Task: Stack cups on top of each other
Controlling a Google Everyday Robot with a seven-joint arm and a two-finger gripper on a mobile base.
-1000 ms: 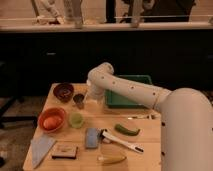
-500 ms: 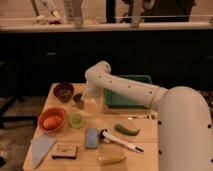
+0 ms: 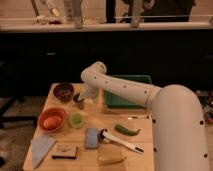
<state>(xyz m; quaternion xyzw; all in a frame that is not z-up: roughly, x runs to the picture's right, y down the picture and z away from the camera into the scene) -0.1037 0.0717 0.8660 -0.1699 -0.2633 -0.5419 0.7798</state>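
The dark grey-brown cup [image 3: 78,101] stands on the wooden table [image 3: 145,150], just right of the red-brown bowl. My gripper [image 3: 84,98] hangs from the white arm just right of this cup, one finger at its rim, hiding part of its rim. I cannot tell whether it touches the cup. The pale green cup [image 3: 76,119] stands a little nearer the front, to the right of the orange bowl and apart from the gripper.
A wide red-brown bowl [image 3: 63,91] and an orange bowl [image 3: 51,120] sit at the left. A green tray [image 3: 125,97] lies behind the arm. A blue sponge [image 3: 92,137], green pepper [image 3: 128,130], white brush [image 3: 121,142], yellow item [image 3: 111,159], dark block [image 3: 65,151] and grey cloth [image 3: 41,148] fill the front.
The arm has swung left and the gripper has moved closer to the dark cup, still mostly to its right. The cups have not moved.
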